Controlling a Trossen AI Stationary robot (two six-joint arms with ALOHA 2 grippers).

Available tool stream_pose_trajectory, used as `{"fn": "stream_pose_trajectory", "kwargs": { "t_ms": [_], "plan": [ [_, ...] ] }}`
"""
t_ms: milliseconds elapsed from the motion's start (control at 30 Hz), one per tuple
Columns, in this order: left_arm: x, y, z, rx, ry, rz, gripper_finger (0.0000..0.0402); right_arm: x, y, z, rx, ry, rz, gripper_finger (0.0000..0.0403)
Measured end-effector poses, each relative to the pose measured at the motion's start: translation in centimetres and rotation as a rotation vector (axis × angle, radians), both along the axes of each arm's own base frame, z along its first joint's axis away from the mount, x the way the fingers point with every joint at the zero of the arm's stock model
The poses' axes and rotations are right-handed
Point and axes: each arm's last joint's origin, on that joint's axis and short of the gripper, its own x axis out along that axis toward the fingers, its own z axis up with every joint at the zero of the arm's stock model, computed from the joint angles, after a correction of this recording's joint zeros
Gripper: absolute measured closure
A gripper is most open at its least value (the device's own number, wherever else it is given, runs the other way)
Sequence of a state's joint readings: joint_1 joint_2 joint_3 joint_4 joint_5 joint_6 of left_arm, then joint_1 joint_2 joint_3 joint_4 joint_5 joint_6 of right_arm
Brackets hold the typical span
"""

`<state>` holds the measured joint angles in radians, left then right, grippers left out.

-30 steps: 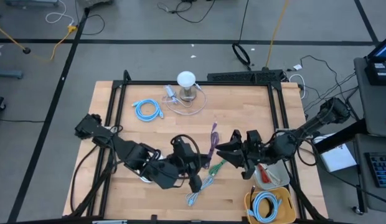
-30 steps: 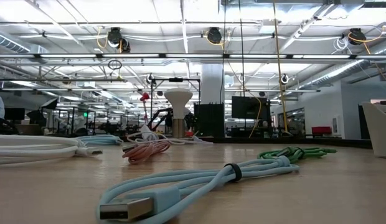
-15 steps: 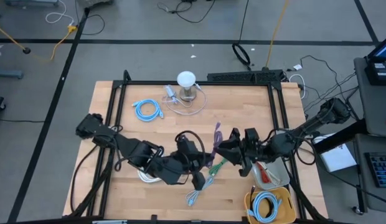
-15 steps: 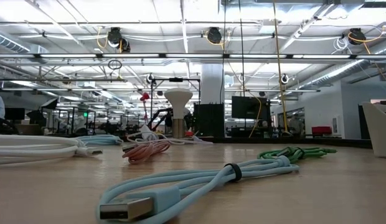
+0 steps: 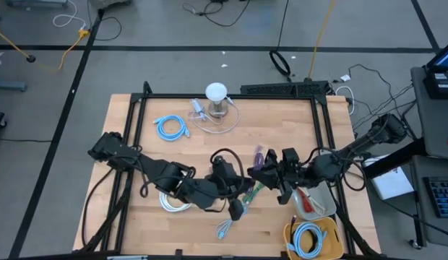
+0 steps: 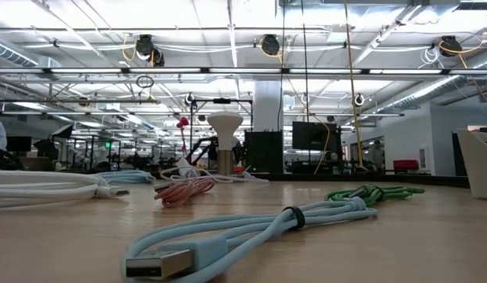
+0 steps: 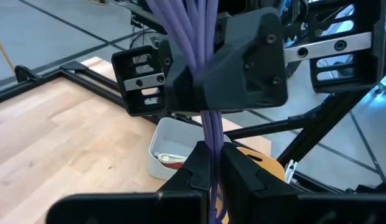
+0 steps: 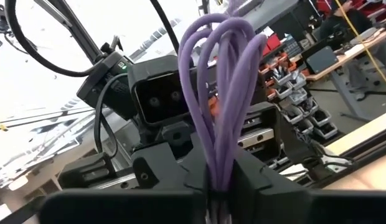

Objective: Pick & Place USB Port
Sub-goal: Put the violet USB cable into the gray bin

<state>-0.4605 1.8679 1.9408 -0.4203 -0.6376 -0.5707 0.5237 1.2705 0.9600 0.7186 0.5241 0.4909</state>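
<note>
Over the pale wooden table (image 5: 137, 144), both dark arms meet near its middle, each gripping one end of the same bundled purple USB cable (image 5: 259, 156), apparently a hand-over in mid-air. The left gripper (image 7: 211, 163) is closed on the strands, and the right gripper (image 8: 219, 177) is closed on the looped end opposite. The small white bin (image 5: 316, 202) beside the right arm looks like the likely destination. From above, the arms hide both grips and most of the cable; the low view shows neither gripper.
</note>
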Motion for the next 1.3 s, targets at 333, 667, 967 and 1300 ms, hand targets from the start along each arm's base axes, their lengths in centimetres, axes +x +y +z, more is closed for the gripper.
{"fn": "stream_pose_trajectory", "kwargs": {
  "t_ms": [333, 667, 967, 1300],
  "plan": [
    [-1.9, 0.2, 0.1, 0.008, 0.11, -0.008, 0.0306, -0.4, 0.8, -1.3, 0.042, 0.153, 0.032, 0.0388],
    [-9.6, 4.1, 0.1, 0.05, 0.473, 0.298, 0.0221, -5.8, 1.6, -4.7, 0.27, 0.575, -0.108, 0.0389],
    [-10.7, 4.7, 0.1, 0.155, 0.546, 0.311, 0.0225, -11.4, 1.6, -9.9, 0.427, 1.147, -0.256, 0.0389],
    [-10.2, 4.9, -0.3, 0.228, 0.584, 0.286, 0.027, -13.0, 1.2, -11.4, 0.453, 1.512, -0.362, 0.0389]
  ]
}}
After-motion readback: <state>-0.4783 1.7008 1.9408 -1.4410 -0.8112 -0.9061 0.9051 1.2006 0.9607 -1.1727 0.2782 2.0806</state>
